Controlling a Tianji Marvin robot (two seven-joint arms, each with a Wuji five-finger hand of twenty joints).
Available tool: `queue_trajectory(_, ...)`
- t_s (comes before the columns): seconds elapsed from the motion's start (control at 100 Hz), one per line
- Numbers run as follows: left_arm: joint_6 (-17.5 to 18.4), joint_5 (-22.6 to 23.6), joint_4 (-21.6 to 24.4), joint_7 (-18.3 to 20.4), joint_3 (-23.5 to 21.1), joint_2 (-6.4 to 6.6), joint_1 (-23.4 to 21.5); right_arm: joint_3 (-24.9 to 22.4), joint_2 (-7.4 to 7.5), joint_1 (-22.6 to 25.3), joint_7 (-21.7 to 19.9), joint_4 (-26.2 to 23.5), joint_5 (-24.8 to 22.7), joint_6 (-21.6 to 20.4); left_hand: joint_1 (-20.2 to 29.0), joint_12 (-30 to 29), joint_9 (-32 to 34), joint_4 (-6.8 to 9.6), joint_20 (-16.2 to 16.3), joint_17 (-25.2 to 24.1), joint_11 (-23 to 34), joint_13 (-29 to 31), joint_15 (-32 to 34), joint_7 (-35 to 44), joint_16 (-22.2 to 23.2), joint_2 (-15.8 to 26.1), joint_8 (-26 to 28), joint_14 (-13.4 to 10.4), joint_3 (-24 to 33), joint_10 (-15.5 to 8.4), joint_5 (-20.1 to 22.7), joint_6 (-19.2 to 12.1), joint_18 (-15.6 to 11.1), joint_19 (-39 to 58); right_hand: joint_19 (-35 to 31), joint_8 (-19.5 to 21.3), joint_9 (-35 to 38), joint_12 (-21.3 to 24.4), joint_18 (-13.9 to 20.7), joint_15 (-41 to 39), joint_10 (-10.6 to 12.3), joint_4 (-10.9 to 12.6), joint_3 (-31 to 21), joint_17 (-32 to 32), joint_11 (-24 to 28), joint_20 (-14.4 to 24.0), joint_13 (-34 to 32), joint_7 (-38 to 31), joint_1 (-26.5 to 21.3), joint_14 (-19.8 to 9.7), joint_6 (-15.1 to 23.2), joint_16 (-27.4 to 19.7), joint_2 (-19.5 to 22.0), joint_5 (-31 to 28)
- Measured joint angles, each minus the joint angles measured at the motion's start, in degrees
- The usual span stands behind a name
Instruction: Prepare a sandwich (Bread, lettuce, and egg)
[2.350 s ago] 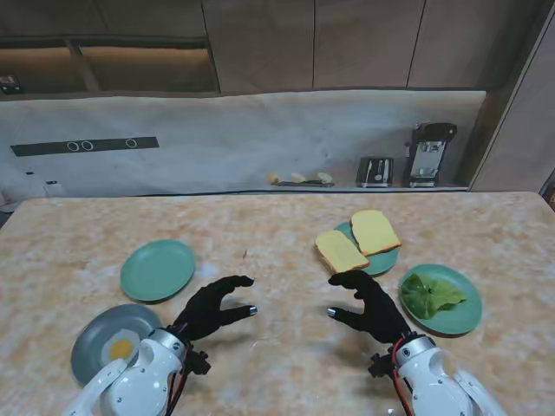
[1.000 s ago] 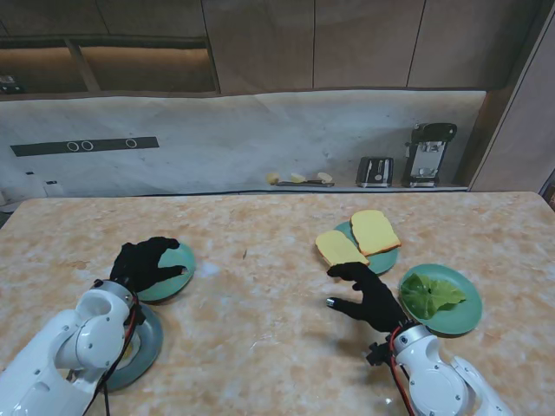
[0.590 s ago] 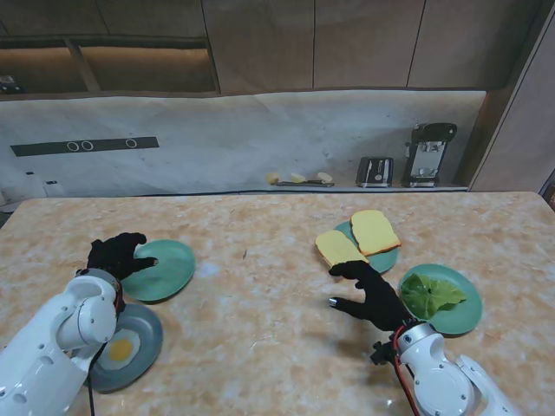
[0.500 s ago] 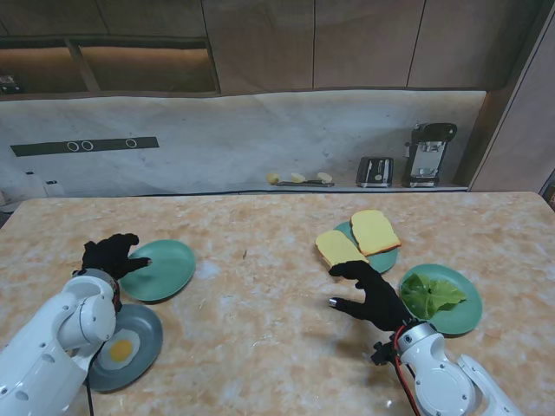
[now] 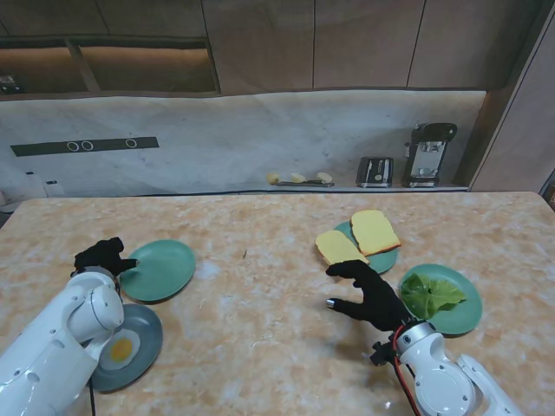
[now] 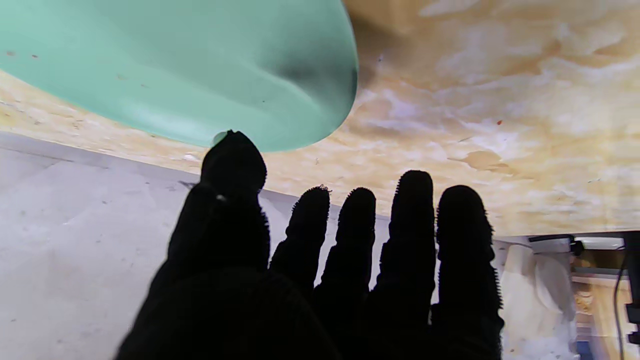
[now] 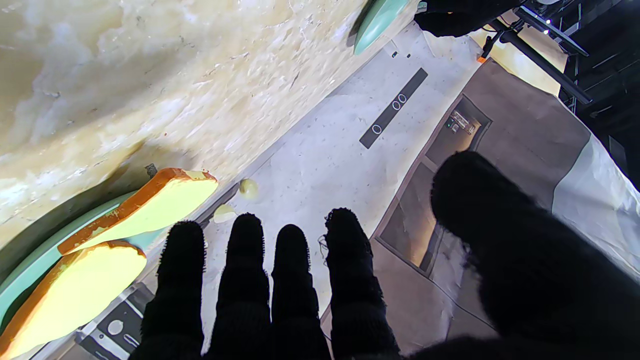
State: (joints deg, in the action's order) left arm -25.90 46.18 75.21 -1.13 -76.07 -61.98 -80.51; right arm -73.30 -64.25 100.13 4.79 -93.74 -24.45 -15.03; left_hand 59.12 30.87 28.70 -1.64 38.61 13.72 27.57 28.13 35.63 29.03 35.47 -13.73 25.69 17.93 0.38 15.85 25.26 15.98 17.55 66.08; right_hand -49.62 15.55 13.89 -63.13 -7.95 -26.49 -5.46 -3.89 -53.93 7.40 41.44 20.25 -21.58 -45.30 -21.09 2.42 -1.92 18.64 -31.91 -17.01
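Note:
Two bread slices (image 5: 340,249) (image 5: 375,230) lie on a green plate (image 5: 383,262) right of centre. Lettuce (image 5: 432,295) rests on another green plate (image 5: 455,325) at the right. A fried egg (image 5: 120,348) sits on a grey plate (image 5: 143,334) near me on the left. My left hand (image 5: 102,256) is open at the left rim of an empty green plate (image 5: 165,269). In the left wrist view its thumb (image 6: 232,160) overlaps that plate's edge (image 6: 200,75). My right hand (image 5: 368,295) hovers open, nearer to me than the bread (image 7: 145,210), holding nothing.
A toaster (image 5: 375,171) and a coffee machine (image 5: 430,153) stand on the back counter, with small pale items (image 5: 299,178) beside them. The marble table top (image 5: 260,295) stretches between my two hands.
My left hand swung from the table's middle out to the left, crossing the empty green plate to its left rim. The right hand stayed open and crept slightly toward the bread.

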Motion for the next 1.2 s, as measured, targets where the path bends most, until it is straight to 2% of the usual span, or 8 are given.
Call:
queue_trajectory(0.11,-3.0,-1.4,-1.8,-0.4,1.6,-0.36,1.8,0.0,0.01,0.1,0.0,-0.1,-0.1,0.0,1.4,0.0,0.8,0.0,0.1,1.0,0.9,0.0,0.7,1.1,0.3,0.0,0.5,0.4,1.0,0.5,0.6,0.5,0.0,0.7,0.0,0.0,0.8,0.0,0.0,0.0,0.0,0.0,0.0,-0.1,0.0,0.0,0.0,0.0,0.0,0.0,0.0,0.0,0.0,0.0)
queue_trajectory(0.23,-3.5,-2.1,-3.7,-1.0,2.7,-0.78,3.3,-0.2,0.01,0.4,0.0,-0.2,-0.3,0.1,1.5,0.6,0.8,0.0,0.1,2.5,1.2,0.6,1.5,1.3,0.8,-0.3,0.6,0.5,2.4,0.9,0.6,0.6,0.0,1.7,0.0,0.0,1.0,0.0,0.0,0.0,0.0,0.0,-0.3,-0.1,0.1,0.0,0.0,0.0,0.0,0.0,0.0,0.0,0.0,0.0)
queue_trajectory(0.38,-5.3,-4.2,-5.6,-1.6,4.0,-1.14,4.8,-0.5,0.02,0.6,-0.1,-0.5,-0.6,0.2,0.2,1.2,2.8,0.0,0.1,5.9,2.2,3.5,3.1,5.0,1.1,-3.9,2.3,1.0,16.4,1.6,1.4,1.0,0.0,2.4,0.0,0.0,1.0,0.0,0.0,0.0,0.0,0.0,-0.3,-0.1,0.1,0.0,0.0,0.0,0.0,0.0,0.0,0.0,0.0,0.0)
queue_trajectory(0.48,-7.1,-4.7,-6.4,-1.9,4.8,-1.39,5.6,-0.6,0.04,0.8,0.0,-0.7,-0.7,0.3,-0.3,2.1,2.8,0.0,-0.9,8.3,3.5,4.3,4.6,6.5,2.3,-5.1,3.6,1.0,20.8,1.7,1.4,1.2,0.1,2.5,0.0,0.0,1.0,0.0,0.0,0.0,0.0,0.0,-0.3,-0.1,0.1,0.0,0.0,0.0,0.0,0.0,0.0,0.0,0.0,0.0)
queue_trajectory(0.64,-9.4,-8.1,-6.8,-2.5,5.1,-1.97,6.3,-0.9,0.04,1.1,0.0,-0.9,-0.9,0.5,-0.3,4.3,4.3,0.0,-1.1,12.6,6.2,7.8,8.3,9.5,4.5,-7.0,6.5,1.1,23.0,1.8,1.4,1.2,0.3,4.7,0.0,0.0,1.0,0.0,0.0,0.0,0.0,0.0,-0.8,-0.1,0.1,0.0,0.0,0.0,0.0,0.0,0.0,0.0,0.0,0.0)
queue_trajectory(0.95,-12.8,-10.1,-5.9,-2.3,6.4,-2.57,6.7,-1.2,0.22,1.2,0.1,-0.9,-2.7,0.0,-0.3,7.2,6.4,0.0,-1.1,15.4,8.0,10.0,10.5,10.1,6.7,-8.5,7.8,1.6,23.2,2.3,1.1,2.4,0.9,7.4,0.0,0.0,1.5,0.0,0.0,-0.1,0.0,0.0,-0.8,-0.7,0.1,0.5,0.0,0.0,0.0,0.0,0.0,0.0,0.0,0.0)
queue_trajectory(1.06,-13.8,-11.8,-6.2,-2.7,6.9,-2.97,7.3,-1.5,0.21,1.5,0.2,-1.0,-2.5,0.0,-0.2,14.1,7.8,0.0,-1.1,16.4,7.9,10.8,11.4,11.7,7.8,-9.4,9.4,1.6,25.1,2.3,1.2,2.4,0.9,8.4,0.0,0.0,1.5,0.0,0.0,-0.1,0.0,0.0,-0.8,-0.7,0.1,0.6,0.0,0.0,0.0,0.0,0.0,0.0,0.0,0.0)
queue_trajectory(1.2,-14.2,-12.9,-6.9,-3.4,7.3,-3.54,8.0,-1.9,0.21,1.9,0.3,-1.1,-2.5,0.0,2.9,23.7,12.2,0.0,-1.1,19.4,4.3,13.8,13.4,16.3,9.5,-13.6,12.0,1.5,28.1,1.0,0.5,1.4,1.1,10.0,0.0,0.0,1.5,0.0,0.0,-0.1,0.0,0.0,-0.9,-0.7,0.1,0.6,0.0,0.0,0.0,0.0,0.0,0.0,0.0,-0.1)
